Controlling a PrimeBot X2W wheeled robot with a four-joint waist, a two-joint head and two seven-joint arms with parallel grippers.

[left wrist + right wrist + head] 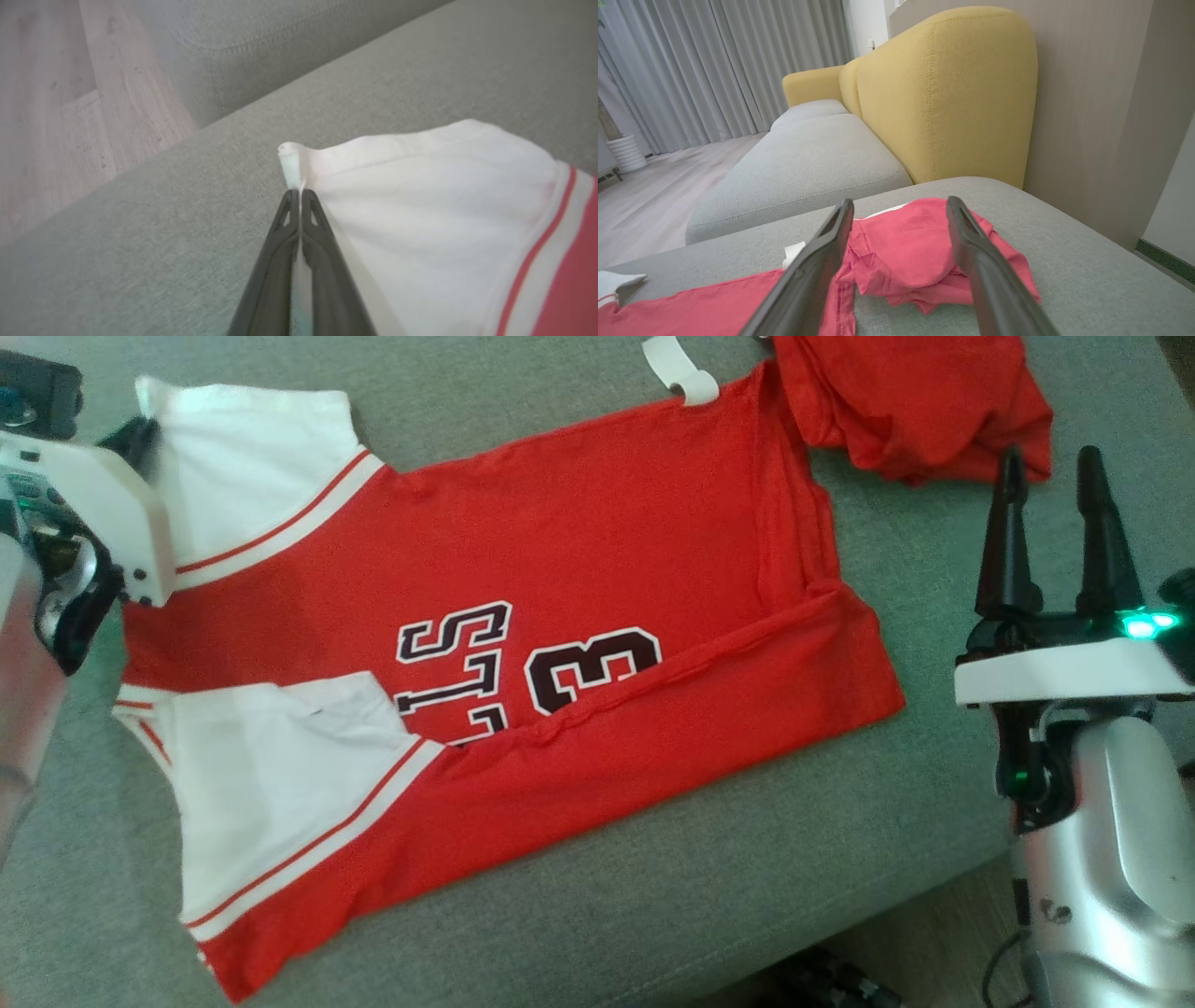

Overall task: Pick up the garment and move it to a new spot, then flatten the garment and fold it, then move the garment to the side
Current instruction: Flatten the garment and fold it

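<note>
Pinching the shirt [597, 541] by its white sleeve [420, 210], the left end effector [299, 192] is clamped; the right end effector [1050, 476] stands apart.

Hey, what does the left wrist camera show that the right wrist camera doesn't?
Left wrist: the left gripper shut on the corner of the jersey's white sleeve. Right wrist: the open right gripper pointing at a crumpled red garment, a yellow sofa back, curtains. Both: the grey cushion, wood floor and the red jersey body.

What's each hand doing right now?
Left hand: closed on the white jersey sleeve hem.
Right hand: open, holding nothing.
</note>
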